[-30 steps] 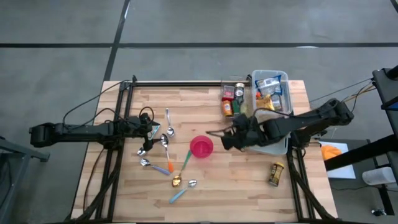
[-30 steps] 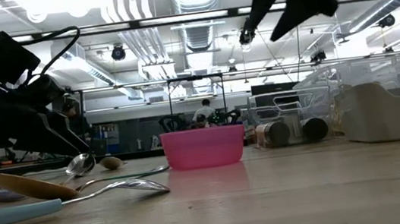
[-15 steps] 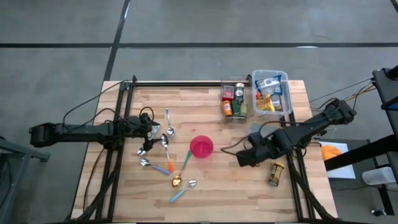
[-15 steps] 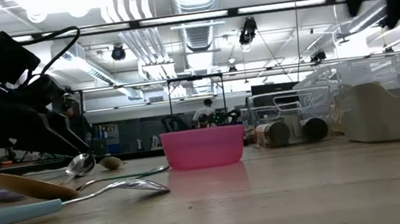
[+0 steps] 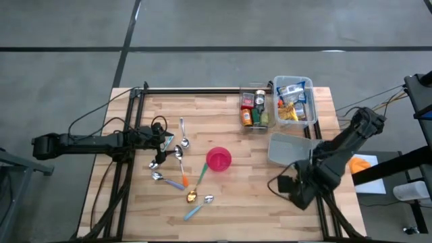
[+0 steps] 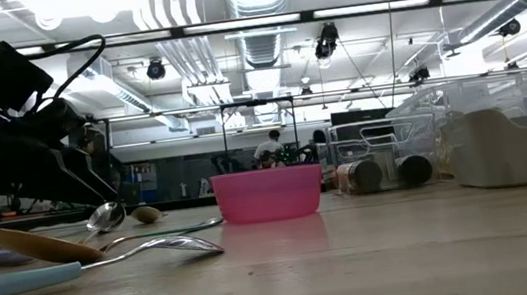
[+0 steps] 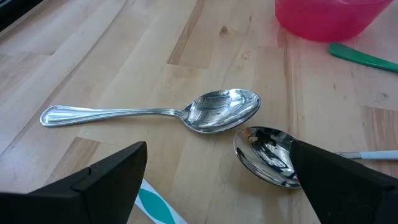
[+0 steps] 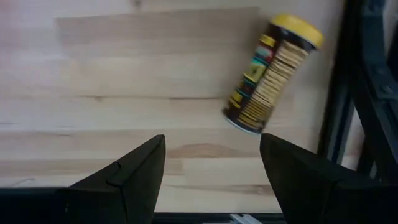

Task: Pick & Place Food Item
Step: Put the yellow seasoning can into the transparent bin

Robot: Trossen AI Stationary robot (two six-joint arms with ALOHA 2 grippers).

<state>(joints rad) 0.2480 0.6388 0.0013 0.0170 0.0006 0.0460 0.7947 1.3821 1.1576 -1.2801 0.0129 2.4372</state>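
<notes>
L arm: lies low over table's left side, reaching in from left edge; idle.
L gripper (image 5: 164, 140): fingers spread wide, nothing between; sits just above the spoons. In wrist view a steel spoon (image 7: 155, 112) and a 2nd spoon bowl (image 7: 266, 155) lie between the fingers, not touched.
Spoons: cluster (image 5: 177, 162) left of centre, several w/ coloured handles (blue, orange, green), scattered toward front.
Bowl (image 5: 218, 159): pink, upright, table centre, just right of spoons; green handle next to it. Low view shows it (image 6: 267, 194) standing on the wood.
Small bin (image 5: 254, 108): clear, back of table, holds jars/bottles.
Big bin (image 5: 295, 100): clear, right of small bin, touching or nearly; holds packets.
Open bin: grey, stands in front of big bin, right of bowl.
R arm: comes in from right edge, bent down over front-right corner.
R gripper (image 8: 211, 174): fingers apart, holding nothing; over bare wood near table's right frame rail.
Can (image 8: 272, 73): task item, snack tube w/ yellow cap, on its side on the wood by the right rail, just ahead of R gripper, not touched. In high view hidden under R arm.
</notes>
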